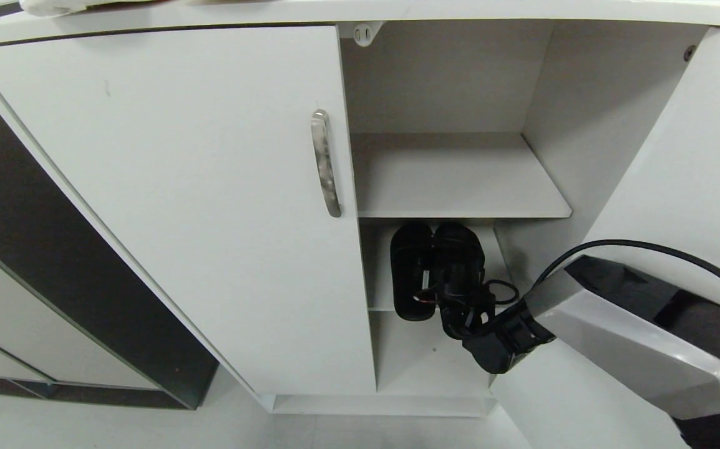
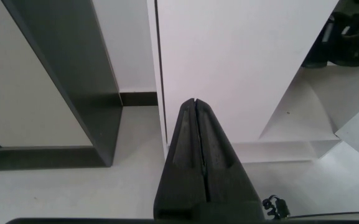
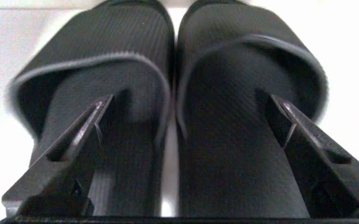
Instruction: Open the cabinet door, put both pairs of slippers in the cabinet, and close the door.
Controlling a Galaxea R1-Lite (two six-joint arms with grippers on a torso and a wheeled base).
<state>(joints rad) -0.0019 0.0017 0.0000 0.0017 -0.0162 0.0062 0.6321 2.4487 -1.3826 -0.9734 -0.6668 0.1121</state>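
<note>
Two black slippers (image 1: pixel 413 268), one pair, lie side by side on the cabinet's (image 1: pixel 453 181) lower shelf. Right gripper (image 3: pixel 190 106) is spread wide, one finger over each slipper. Left gripper (image 2: pixel 195 112) is fully closed and holds nothing.

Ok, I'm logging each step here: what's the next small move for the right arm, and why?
Probably draw the right gripper straight back out of the cabinet, jaws kept open. The black slippers already lie side by side on a shelf inside, and the jaws stand open, one over each slipper, gripping nothing.
</note>
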